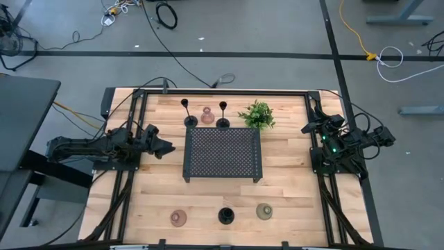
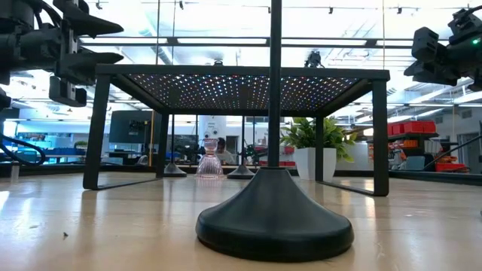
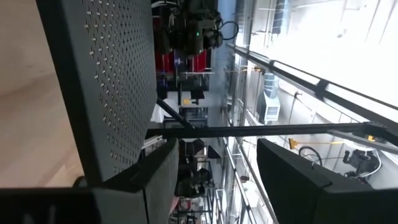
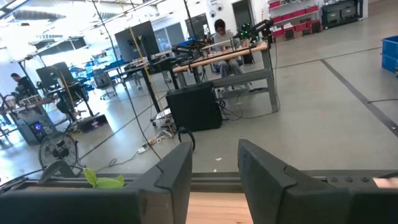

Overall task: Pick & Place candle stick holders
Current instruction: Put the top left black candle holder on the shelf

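Note:
Three candle stick holders stand along the table's near edge: a pinkish one (image 1: 179,218), a black stemmed one (image 1: 226,215) (image 2: 275,218) and an olive-green one (image 1: 263,210). Behind the black perforated tray (image 1: 222,154) stand two more black stemmed holders (image 1: 189,119) (image 1: 223,121) with a pinkish one (image 1: 207,115) (image 2: 210,167) between them. All rest on their bases. My left gripper (image 1: 165,147) (image 3: 217,186) hovers open at the tray's left side, holding nothing. My right gripper (image 1: 309,128) (image 4: 214,174) is open and holds nothing at the table's right side, to the right of the plant.
A small leafy plant (image 1: 257,114) (image 2: 305,135) stands behind the tray's far right corner. The tray stands raised on legs (image 2: 96,128). Bare wood lies between the tray and the near row of holders. A person sits at a desk (image 4: 219,34) in the room beyond.

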Controlling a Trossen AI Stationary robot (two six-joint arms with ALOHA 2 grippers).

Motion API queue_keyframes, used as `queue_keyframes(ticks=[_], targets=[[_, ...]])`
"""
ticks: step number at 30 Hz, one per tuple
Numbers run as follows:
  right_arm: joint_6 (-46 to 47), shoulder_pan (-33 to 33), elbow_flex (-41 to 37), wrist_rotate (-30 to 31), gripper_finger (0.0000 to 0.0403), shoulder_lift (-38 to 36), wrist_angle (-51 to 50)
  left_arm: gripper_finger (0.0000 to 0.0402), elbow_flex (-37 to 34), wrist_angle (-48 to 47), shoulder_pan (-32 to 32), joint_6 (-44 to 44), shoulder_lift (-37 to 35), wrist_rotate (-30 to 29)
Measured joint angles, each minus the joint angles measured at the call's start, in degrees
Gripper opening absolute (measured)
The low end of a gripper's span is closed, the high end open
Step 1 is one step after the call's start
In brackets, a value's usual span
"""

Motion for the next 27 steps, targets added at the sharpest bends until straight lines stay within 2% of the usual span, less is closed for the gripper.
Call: queue_keyframes(ticks=[9, 11, 12, 14, 16, 18, 20, 23, 27], targets=[[0.0, 0.0, 0.0, 0.0, 0.013, 0.0, 0.0, 0.0218, 0.0, 0.0, 0.0, 0.2, 0.0, -0.2], [0.0, 0.0, 0.0, 0.0, 0.013, 0.0, 0.0, 0.0218, 0.0, -0.1, 0.0, 3.8, 0.0, -2.9], [0.0, 0.0, 0.0, 0.0, 0.013, 0.0, 0.0, 0.0218, 0.0, -0.5, 0.0, 9.0, 0.2, -5.8], [0.0, 0.0, 0.0, 0.0, 0.013, 0.0, 0.0, 0.0218, 0.0, -2.5, 0.0, 28.9, 0.6, -10.8], [0.0, 0.0, 0.0, 0.0, 0.013, 0.0, 0.0, 0.0218, 0.0, -2.9, 0.0, 52.2, 1.0, -13.0], [0.0, 0.0, 0.0, 0.0, 0.013, 0.0, 0.0, 0.0218, 0.0, -2.2, 0.0, 65.4, 1.2, -14.1], [0.0, 0.0, 0.0, 0.0, 0.013, 0.0, 0.0, 0.0218, 0.0, -1.9, 0.0, 68.4, 1.1, -14.2], [0.0, 0.0, 0.0, 0.0, 0.013, 0.0, 0.0, 0.0218, 0.0, -1.9, 0.0, 66.1, 1.2, -15.1], [0.0, 0.0, 0.0, 0.0, 0.013, 0.0, 0.0, 0.0218, 0.0, -3.3, 0.0, 70.0, 1.2, -27.3]])
